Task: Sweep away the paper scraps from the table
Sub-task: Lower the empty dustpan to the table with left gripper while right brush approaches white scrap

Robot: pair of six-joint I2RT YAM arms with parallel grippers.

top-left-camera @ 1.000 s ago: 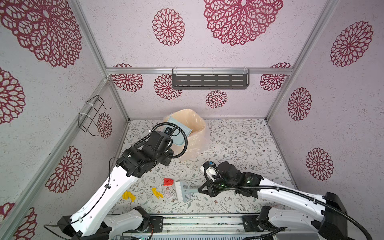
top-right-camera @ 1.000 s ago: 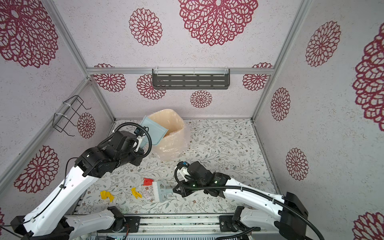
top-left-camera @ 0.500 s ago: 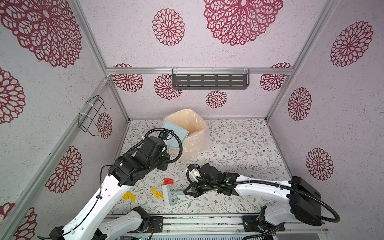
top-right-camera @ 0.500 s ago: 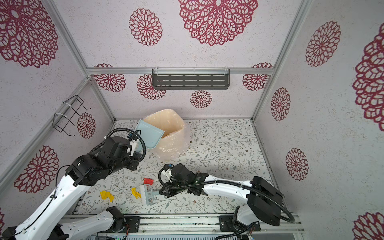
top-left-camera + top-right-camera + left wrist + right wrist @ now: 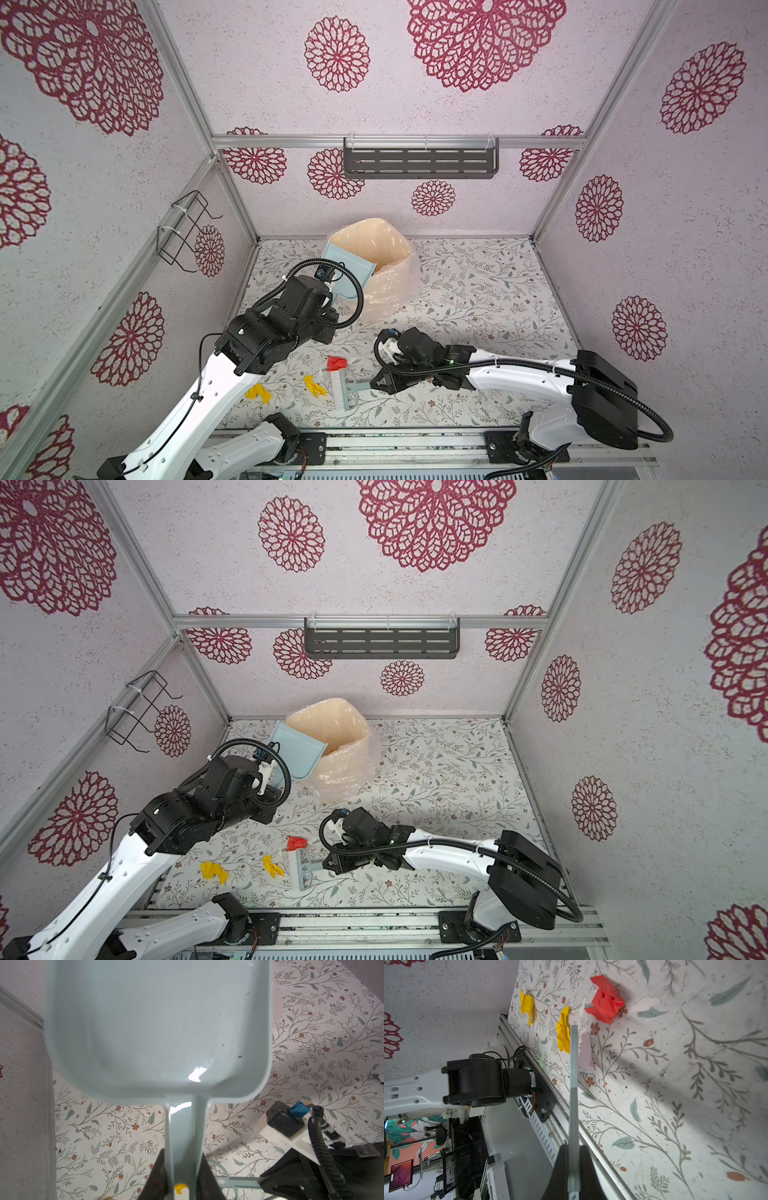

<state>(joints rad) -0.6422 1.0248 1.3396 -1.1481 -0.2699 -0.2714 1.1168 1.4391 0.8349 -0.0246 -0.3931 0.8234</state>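
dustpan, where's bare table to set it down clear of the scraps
Widest bare patch of the table: between the lined bin, the right wall and the right arm. A narrower strip runs along the front edge before that arm. Crowded: front left, where the red scrap, two yellow scraps and the brush cluster.

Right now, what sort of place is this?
Probably a robot test booth: left arm and right arm on a rail, rosette-papered walls on an aluminium frame, and a leaf-print table with a bin.
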